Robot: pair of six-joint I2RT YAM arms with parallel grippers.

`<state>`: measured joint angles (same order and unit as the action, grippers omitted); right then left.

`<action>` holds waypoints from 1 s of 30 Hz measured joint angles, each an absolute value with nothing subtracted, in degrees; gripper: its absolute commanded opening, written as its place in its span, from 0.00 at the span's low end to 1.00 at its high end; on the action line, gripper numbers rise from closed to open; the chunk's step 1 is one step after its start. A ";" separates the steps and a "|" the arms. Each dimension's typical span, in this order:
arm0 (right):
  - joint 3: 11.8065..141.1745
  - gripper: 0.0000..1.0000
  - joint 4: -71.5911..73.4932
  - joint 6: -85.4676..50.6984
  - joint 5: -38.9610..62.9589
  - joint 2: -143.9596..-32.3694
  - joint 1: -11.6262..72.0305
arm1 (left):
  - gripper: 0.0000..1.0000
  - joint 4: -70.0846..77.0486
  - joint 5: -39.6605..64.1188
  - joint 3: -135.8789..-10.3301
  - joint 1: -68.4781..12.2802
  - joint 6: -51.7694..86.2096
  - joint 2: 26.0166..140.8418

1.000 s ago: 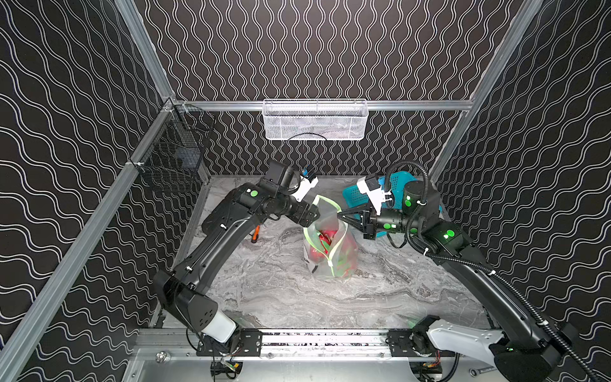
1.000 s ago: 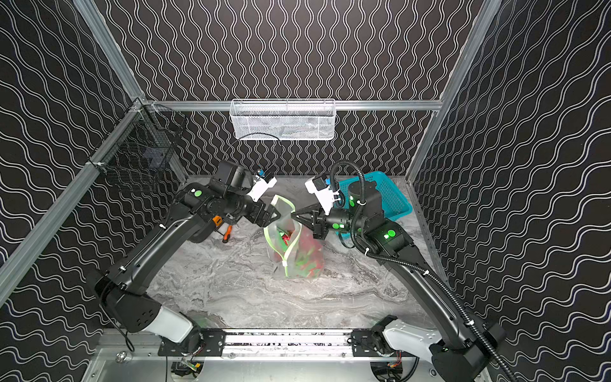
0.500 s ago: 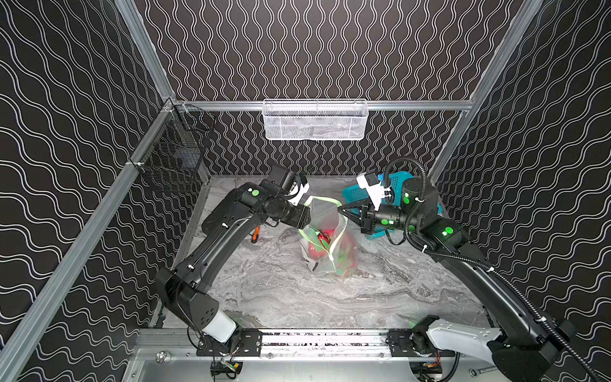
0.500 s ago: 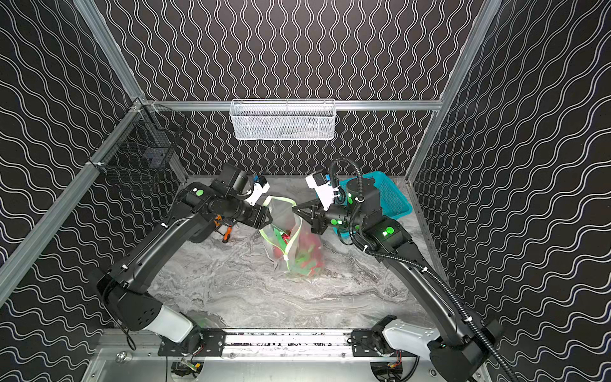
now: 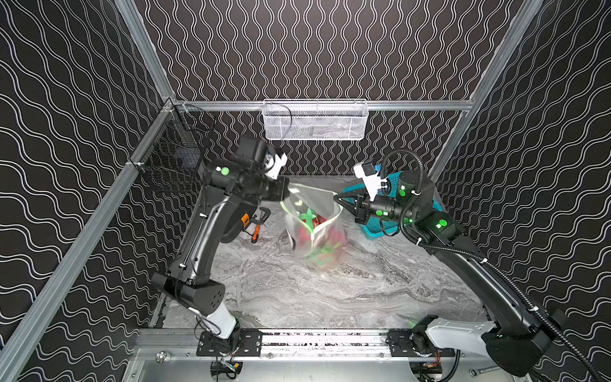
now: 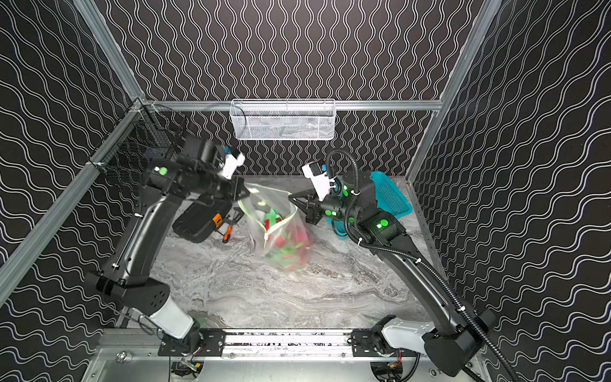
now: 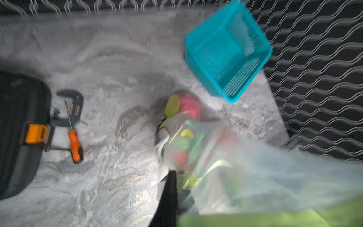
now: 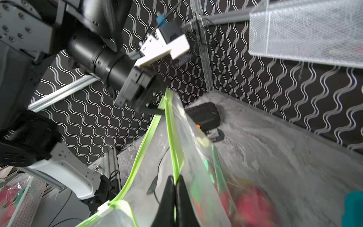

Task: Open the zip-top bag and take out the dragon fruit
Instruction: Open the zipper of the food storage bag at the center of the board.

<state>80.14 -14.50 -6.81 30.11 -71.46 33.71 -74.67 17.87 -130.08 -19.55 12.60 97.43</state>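
Since a second ago my left gripper (image 5: 285, 195) has come in and closed on the rim of the bag (image 5: 315, 202), and the mouth gapes wider. My right gripper (image 5: 335, 197) stays pinched shut on the opposite rim, jaws flat together over the green zip strip (image 8: 173, 137). In both top views the left grip is at the mouth's 9 o'clock and the right at 3 o'clock, with the bag strung between them above the table (image 5: 330, 291). The fruit (image 5: 302, 232) lies red and green in the bag's bottom; whether the bag touches the table I cannot say, as it is blurred. My left arm rises from 7 o'clock, elbow high, wrist tilted steeply down and pointing to 3 o'clock. My right arm stretches up from 5 o'clock, wrist pointing to 9 o'clock. A basket (image 5: 394, 182) sits at the bag's 2 o'clock; a clamp (image 7: 79, 102) and screwdriver (image 7: 75, 145) lie at its 9 o'clock. The black case's orange label is too blurred to read.
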 measured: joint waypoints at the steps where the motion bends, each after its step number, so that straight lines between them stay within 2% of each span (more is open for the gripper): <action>1: 80.49 0.00 -14.02 -6.83 29.67 -71.46 33.63 | 0.00 -75.79 18.70 -135.87 -19.05 12.67 99.68; 3: 80.42 0.00 -13.50 -6.90 28.64 -71.46 33.56 | 0.00 -75.99 20.71 -142.76 -18.79 13.34 103.00; 5: 78.65 0.00 -13.56 -7.25 27.40 -70.89 33.23 | 0.00 -74.98 23.11 -142.21 -19.29 14.68 103.83; 13: 56.27 0.00 -12.67 -10.61 25.58 -65.14 29.06 | 0.00 -68.27 23.35 -119.74 -29.41 16.36 102.67; 14: 53.84 0.09 -13.04 -11.14 25.26 -64.53 28.69 | 0.00 -67.42 23.70 -118.54 -30.65 16.51 103.39; 16: 51.68 0.35 -14.41 -11.38 23.94 -62.94 28.03 | 0.00 -66.11 24.23 -118.34 -32.86 16.60 105.65; 17: 51.57 0.39 -15.55 -11.42 22.59 -61.60 27.77 | 0.00 -66.11 24.18 -119.57 -33.82 16.71 107.28; 23: 63.64 0.51 -23.86 -9.61 15.31 -53.63 27.27 | 0.00 -67.72 23.73 -131.92 -38.83 16.69 115.68; 26: 69.56 0.49 -25.28 -10.15 17.76 -54.06 27.24 | 0.00 -68.10 23.81 -133.91 -39.97 16.73 117.60; 30: 64.01 0.44 -27.03 -15.97 25.28 -58.74 27.27 | 0.00 -68.79 23.53 -135.72 -41.25 17.69 119.81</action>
